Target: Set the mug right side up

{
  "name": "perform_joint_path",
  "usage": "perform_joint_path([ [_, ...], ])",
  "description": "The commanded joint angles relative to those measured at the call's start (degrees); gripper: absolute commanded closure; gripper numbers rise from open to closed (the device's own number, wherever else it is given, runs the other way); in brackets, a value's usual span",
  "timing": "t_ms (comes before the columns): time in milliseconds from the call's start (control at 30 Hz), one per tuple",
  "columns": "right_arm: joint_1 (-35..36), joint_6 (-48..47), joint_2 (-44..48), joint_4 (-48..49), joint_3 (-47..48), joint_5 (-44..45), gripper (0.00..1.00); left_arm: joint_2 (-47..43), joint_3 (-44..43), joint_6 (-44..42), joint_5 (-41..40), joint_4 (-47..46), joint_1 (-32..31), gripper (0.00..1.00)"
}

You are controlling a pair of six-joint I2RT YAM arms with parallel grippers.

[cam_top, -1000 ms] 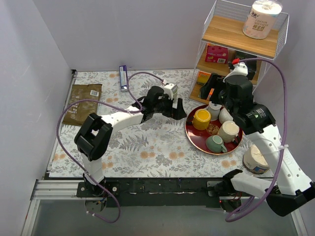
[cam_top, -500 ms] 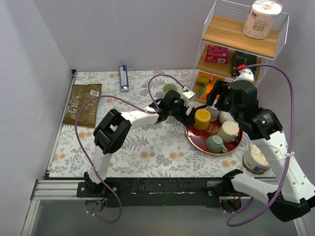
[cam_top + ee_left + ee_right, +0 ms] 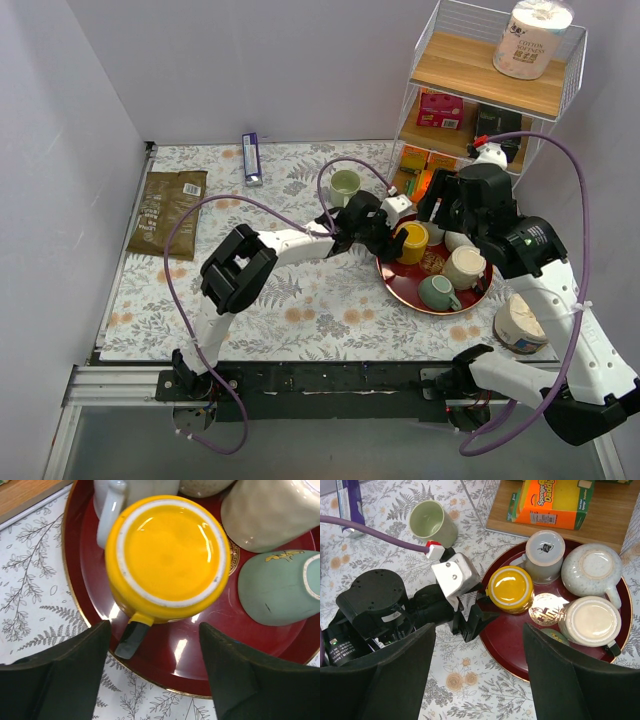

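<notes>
A yellow mug (image 3: 410, 242) stands upside down at the left of the red tray (image 3: 398, 280). In the left wrist view its base (image 3: 170, 555) faces up and its dark-tipped handle (image 3: 131, 635) points toward me. My left gripper (image 3: 385, 230) is open and empty at the tray's left edge. Its fingers (image 3: 55, 680) sit just short of the mug, either side of the handle's line. My right gripper (image 3: 440, 198) is open and empty, high above the tray. The right wrist view looks down on the yellow mug (image 3: 510, 589) and the left gripper (image 3: 480, 617).
The tray also holds a white mug (image 3: 545, 552), a speckled mug (image 3: 592, 570), a cream mug and a green mug, all upside down. A pale green cup (image 3: 345, 185) stands upright behind the left arm. A wire shelf (image 3: 480, 100) stands behind the tray.
My left arm has moved a little way right to the tray's left edge, by the yellow mug. The pale green cup has come into view behind it. My right arm shifted slightly.
</notes>
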State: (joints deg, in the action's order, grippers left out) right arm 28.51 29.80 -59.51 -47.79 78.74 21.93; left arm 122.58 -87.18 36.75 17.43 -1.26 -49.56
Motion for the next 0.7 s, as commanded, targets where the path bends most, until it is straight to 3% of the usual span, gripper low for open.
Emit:
perform_joint_path([
  [0,-0.21,0.96,-0.26,0.24,1.07,-0.58,0.24,-1.12,-1.24,-1.77,-0.82,0.55,-1.50,0.34],
  [167,-0.21,1.22,0.70,0.15,-0.42,-0.23,0.24,-1.30,-0.80,-2.47,-1.96,0.91,-2.38,0.42],
  [333,-0.21,1.31,1.50,0.15,-1.48,0.04,0.24,-1.47,-0.71,-3.26,-4.77,2.75,-3.44,0.57],
  [667,-0.12,1.22,1.15,0.15,-2.19,-0.22,0.25,-1.56,-2.12,-5.73,-8.46,5.38,-5.11,0.61],
])
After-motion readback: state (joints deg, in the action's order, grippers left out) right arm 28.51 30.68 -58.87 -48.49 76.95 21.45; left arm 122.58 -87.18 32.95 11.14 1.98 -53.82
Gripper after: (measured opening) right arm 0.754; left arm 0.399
